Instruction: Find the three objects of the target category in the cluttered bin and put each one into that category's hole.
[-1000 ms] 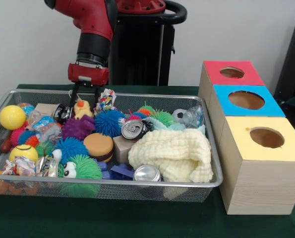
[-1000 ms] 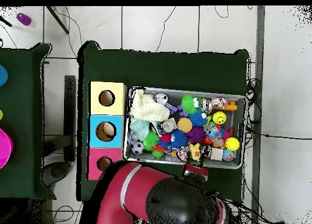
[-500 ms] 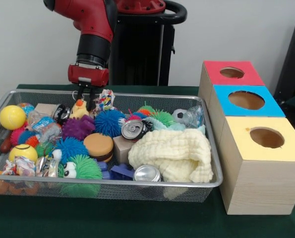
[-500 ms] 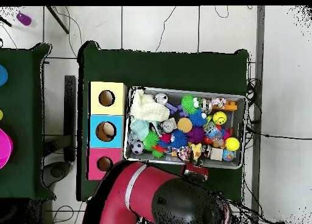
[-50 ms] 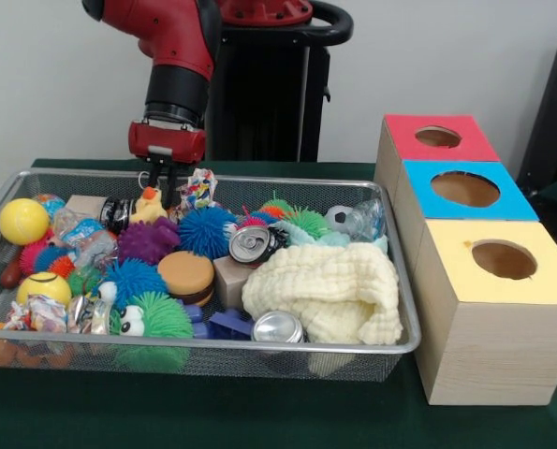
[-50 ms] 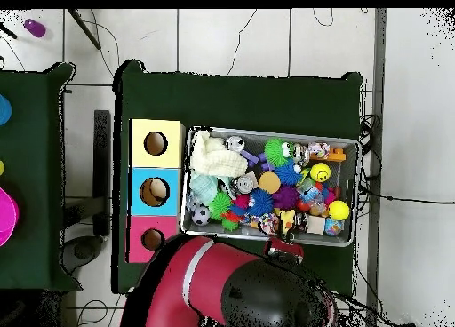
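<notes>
Since 1 second ago, claw (image 5: 166, 192) has clenched on the yellow duck (image 5: 151, 206) in the bin (image 5: 404, 309).

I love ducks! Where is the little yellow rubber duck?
In the front view the rubber duck sits at the bin's back, left of centre, between the gripper's fingers, beside the purple spiky ball.

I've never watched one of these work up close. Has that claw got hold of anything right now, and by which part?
It looks so: the gripper is closed around the body of the yellow rubber duck at the back of the wire bin.
</notes>
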Controlling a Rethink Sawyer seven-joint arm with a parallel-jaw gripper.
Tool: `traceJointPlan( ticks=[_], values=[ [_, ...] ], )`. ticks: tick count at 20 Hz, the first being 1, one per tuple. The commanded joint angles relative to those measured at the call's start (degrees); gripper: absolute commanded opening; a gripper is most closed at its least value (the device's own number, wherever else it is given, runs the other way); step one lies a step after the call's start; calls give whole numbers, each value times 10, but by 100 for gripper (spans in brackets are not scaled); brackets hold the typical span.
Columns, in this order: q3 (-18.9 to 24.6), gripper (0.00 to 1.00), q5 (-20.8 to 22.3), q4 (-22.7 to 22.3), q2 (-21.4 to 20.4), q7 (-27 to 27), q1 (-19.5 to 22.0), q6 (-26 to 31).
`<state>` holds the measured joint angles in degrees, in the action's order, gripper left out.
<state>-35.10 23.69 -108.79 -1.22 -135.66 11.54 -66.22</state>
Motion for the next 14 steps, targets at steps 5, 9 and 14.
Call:
traceJointPlan(
  ticks=[5,9,14],
  values=[
    [82,0,-7,20,13,-45,0,19],
    [74,0,7,20,-13,-44,-15,59],
    [65,0,24,22,-46,-44,-36,113]
  ],
)
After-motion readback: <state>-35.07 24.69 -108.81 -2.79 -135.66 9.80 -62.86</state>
